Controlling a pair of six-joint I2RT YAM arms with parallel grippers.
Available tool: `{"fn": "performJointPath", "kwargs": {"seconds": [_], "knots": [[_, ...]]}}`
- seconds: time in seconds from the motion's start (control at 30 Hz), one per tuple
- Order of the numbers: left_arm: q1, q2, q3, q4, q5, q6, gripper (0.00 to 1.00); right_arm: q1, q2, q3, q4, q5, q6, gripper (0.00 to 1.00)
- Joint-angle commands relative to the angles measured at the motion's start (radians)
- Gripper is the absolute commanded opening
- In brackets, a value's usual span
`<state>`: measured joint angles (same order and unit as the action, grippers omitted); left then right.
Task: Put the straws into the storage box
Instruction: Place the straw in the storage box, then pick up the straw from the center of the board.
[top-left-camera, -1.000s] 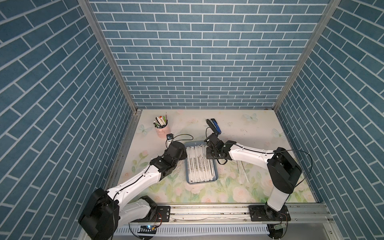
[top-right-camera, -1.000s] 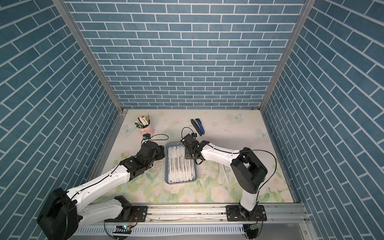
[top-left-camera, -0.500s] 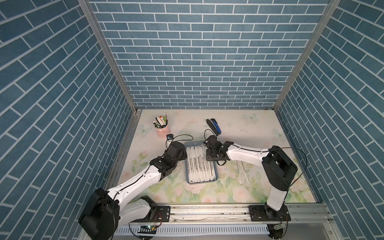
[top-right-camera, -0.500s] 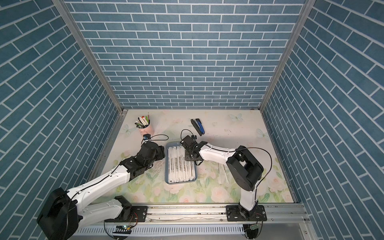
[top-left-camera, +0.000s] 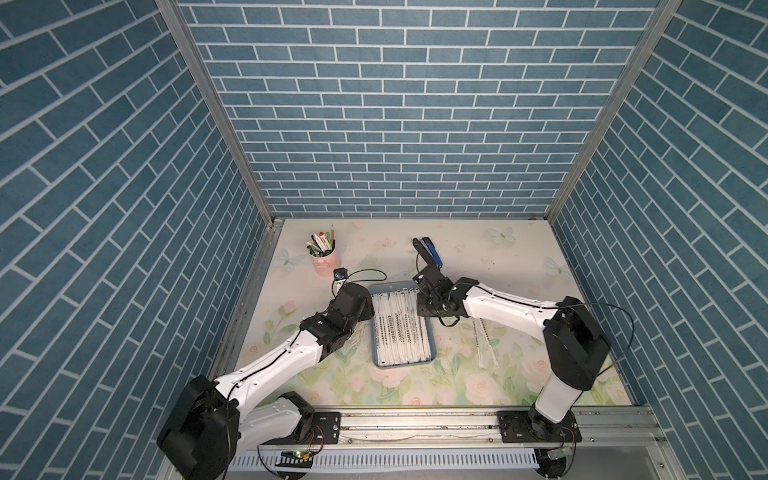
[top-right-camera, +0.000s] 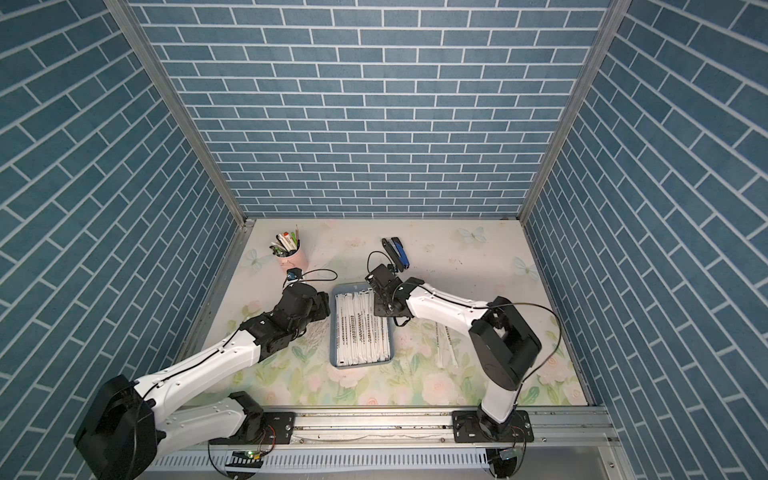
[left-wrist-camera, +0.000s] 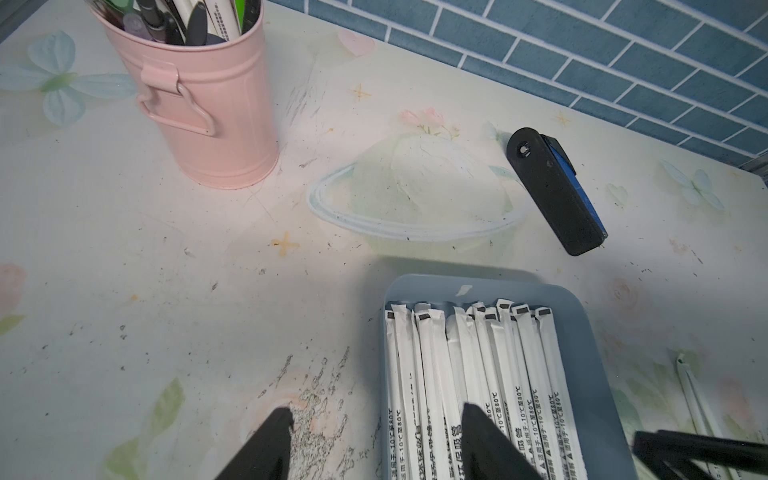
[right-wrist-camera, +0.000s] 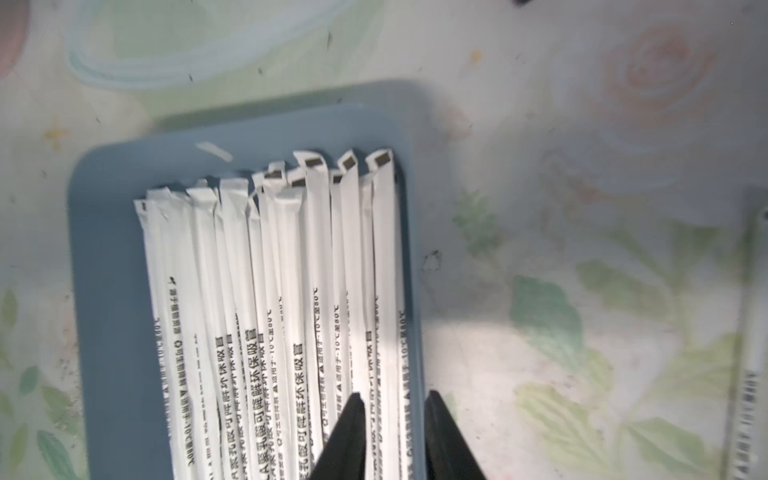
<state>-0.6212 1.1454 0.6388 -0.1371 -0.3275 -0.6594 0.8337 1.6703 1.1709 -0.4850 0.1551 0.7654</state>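
Note:
The storage box (top-left-camera: 405, 365) (top-right-camera: 361, 364) (left-wrist-camera: 582, 316) (right-wrist-camera: 112, 257) lies mid-table, a shallow blue-grey tray. Several white wrapped straws (top-left-camera: 399, 328) (top-right-camera: 361, 328) (left-wrist-camera: 457, 365) (right-wrist-camera: 266, 257) lie side by side in it. A few more straws (top-left-camera: 484, 345) (top-right-camera: 446, 345) (right-wrist-camera: 748, 374) rest loose on the table to its right. My left gripper (top-left-camera: 366, 308) (left-wrist-camera: 376, 415) is wide open at the box's left rim, one finger over the table, one over the straws. My right gripper (top-left-camera: 420, 304) (right-wrist-camera: 395, 399) hangs over the box's right rim, jaws a little apart, holding nothing.
A pink cup (top-left-camera: 326, 262) (left-wrist-camera: 199, 104) full of pens stands at the back left. A blue-and-black stapler (top-left-camera: 428, 251) (left-wrist-camera: 557, 195) lies behind the box. Brick-patterned walls enclose the table on three sides.
The right gripper's jaws have parted from shut to a narrow gap above the box's right rim. The left arm has stayed still.

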Motion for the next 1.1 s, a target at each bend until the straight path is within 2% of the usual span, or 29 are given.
{"fn": "performJointPath", "kwargs": {"seconds": [0.0,0.1,0.3,0.53,0.7,0.93,1.07], "knots": [[0.006,0.012,0.012,0.003,0.017,0.022,0.67,-0.080,-0.121,-0.076,-0.091,0.024,-0.080,0.22],[0.006,0.028,0.010,0.014,0.033,0.036,0.67,-0.161,-0.174,-0.147,-0.139,0.011,-0.153,0.21],[-0.006,0.101,0.026,-0.011,0.084,0.055,0.69,-0.250,-0.225,-0.267,-0.149,-0.028,-0.239,0.23],[-0.012,0.136,0.051,-0.133,0.087,0.055,0.72,-0.258,-0.197,-0.329,-0.081,-0.071,-0.259,0.27],[-0.008,0.131,0.058,-0.178,0.147,0.071,0.74,-0.281,-0.161,-0.340,-0.048,-0.074,-0.288,0.27],[0.021,0.132,0.050,-0.141,0.280,0.088,0.74,-0.299,-0.124,-0.348,-0.019,-0.083,-0.313,0.23],[0.023,0.147,0.052,-0.133,0.297,0.088,0.73,-0.301,-0.105,-0.356,-0.001,-0.086,-0.314,0.22]]}}
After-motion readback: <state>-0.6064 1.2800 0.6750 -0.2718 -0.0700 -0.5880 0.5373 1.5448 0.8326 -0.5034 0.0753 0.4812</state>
